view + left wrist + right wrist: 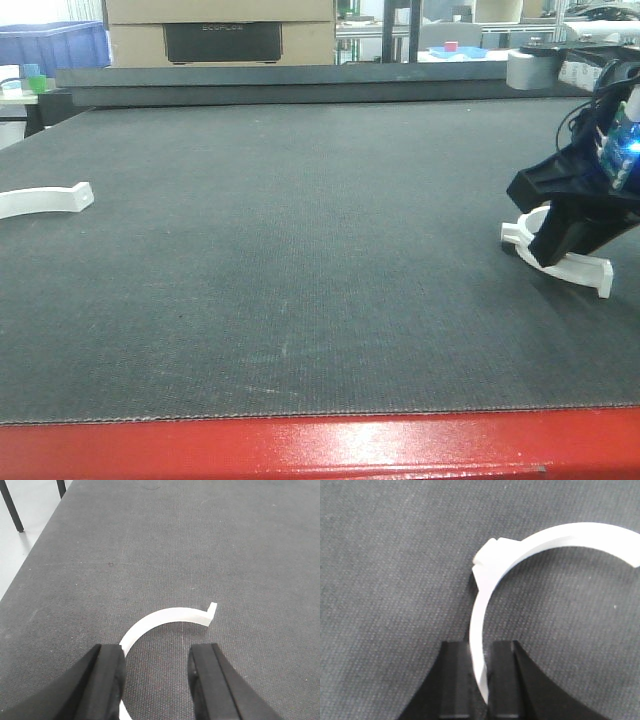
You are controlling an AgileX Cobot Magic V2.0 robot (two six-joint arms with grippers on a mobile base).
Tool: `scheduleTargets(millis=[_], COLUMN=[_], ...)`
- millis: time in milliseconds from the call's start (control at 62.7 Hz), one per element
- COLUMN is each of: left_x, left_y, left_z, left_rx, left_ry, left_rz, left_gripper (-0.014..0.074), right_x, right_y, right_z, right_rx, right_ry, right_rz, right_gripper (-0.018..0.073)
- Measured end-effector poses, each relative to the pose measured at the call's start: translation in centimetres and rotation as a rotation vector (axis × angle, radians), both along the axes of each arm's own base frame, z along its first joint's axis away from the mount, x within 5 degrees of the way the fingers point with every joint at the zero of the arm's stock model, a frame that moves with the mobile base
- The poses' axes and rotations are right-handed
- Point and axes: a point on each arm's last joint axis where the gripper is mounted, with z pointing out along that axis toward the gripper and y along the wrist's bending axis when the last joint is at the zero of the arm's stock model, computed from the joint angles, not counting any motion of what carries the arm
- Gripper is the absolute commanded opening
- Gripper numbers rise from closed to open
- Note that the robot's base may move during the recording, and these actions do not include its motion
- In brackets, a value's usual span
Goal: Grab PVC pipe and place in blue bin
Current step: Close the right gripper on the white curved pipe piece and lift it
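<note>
Right wrist-mounted view: PVC pipe arc (479, 615) between jaws of right tool (480, 649).

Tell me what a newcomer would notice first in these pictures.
The right claw, at the right of the dark mat, is shut on a curved white pipe piece. The left claw stands open above a second piece lying on the mat. A blue bin sits far back on the left.

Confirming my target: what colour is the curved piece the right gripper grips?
White; the curved piece shows best in the right wrist view.
</note>
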Motion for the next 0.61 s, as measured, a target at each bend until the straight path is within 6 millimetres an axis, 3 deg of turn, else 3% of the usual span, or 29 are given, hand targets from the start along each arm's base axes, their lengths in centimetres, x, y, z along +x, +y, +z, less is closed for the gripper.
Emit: scheduleTargets(millis=[463, 606], left_x=[0.03, 0.04], left_y=[0.01, 0.01], left_z=[0.05, 0.07], left_rx=[0.001, 0.001], left_ry=[-0.006, -0.008], left_rz=[0.001, 0.001], left_gripper=[0.0235, 0.0235], right_x=[0.77, 0.90], right_y=[0.00, 0.01], right_z=[-0.61, -0.64], right_rx=[-0.010, -0.010], right_ry=[-0.018, -0.020], right_rz=[-0.003, -0.004], right_gripper=[-0.0021, -0.0130])
